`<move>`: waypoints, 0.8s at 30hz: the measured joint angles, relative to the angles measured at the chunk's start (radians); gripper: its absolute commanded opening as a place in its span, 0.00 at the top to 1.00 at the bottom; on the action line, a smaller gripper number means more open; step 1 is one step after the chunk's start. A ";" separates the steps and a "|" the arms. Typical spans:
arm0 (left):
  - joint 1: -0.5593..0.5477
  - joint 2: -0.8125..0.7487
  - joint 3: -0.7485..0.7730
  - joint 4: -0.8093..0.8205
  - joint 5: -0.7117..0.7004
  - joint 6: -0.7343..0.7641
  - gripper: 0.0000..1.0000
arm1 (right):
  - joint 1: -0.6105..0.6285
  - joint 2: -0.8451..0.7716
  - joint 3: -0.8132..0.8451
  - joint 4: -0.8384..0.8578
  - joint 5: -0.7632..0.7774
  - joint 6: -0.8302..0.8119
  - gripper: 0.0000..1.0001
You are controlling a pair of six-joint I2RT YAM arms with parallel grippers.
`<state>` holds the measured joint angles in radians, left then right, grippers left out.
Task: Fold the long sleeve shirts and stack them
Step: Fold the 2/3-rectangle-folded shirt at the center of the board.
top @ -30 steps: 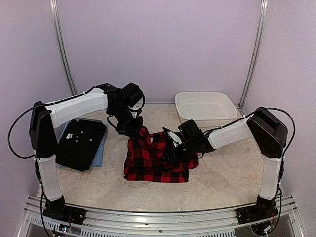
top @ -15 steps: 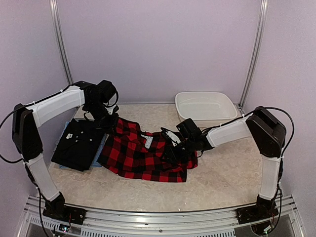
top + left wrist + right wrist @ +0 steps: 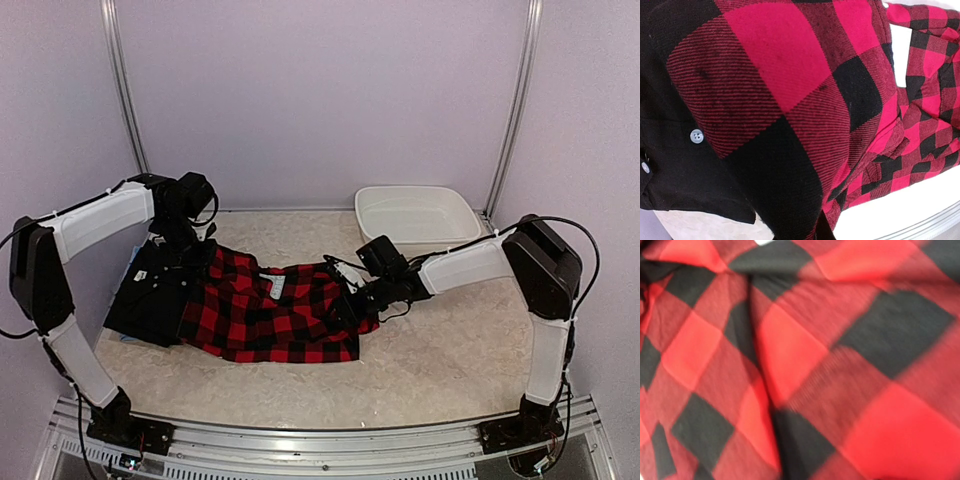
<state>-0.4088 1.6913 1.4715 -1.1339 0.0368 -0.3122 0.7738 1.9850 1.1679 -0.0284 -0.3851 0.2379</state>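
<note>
Dragging the flannel shirt (image 3: 270, 315) leftward, my left gripper (image 3: 190, 252) has spread it wider, its left edge now overlapping the black shirt (image 3: 150, 295); the right gripper (image 3: 352, 297) sits at the opposite side. The left claw is nearly shut on the cloth; cloth hides the right one, so I cannot tell its grip. Folding can start, I judge.

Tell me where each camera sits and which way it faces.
Top external: above and behind, facing down at checked shirt, black shirt, basin; left arm, right arm show.
Left wrist: close over checked shirt overlapping black shirt; jaw tips visible at the bottom edge.
Right wrist: pressed near blurred checked shirt; no jaws visible.
Shared: checked shirt, all three.
</note>
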 measured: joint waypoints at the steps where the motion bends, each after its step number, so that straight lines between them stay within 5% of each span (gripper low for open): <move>1: 0.003 -0.004 -0.010 -0.001 -0.016 0.003 1.00 | 0.000 -0.005 0.000 -0.005 0.003 -0.002 0.43; 11: -0.029 -0.015 -0.029 -0.037 -0.134 0.002 1.00 | 0.000 -0.063 0.015 -0.087 0.172 -0.009 0.42; 24: -0.351 0.268 0.336 -0.180 -0.402 -0.117 1.00 | -0.013 -0.063 0.019 -0.204 0.375 0.029 0.42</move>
<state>-0.7597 1.9591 1.8072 -1.3144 -0.3653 -0.4290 0.7609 1.9221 1.1870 -0.2325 -0.0105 0.2672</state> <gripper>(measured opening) 0.035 0.580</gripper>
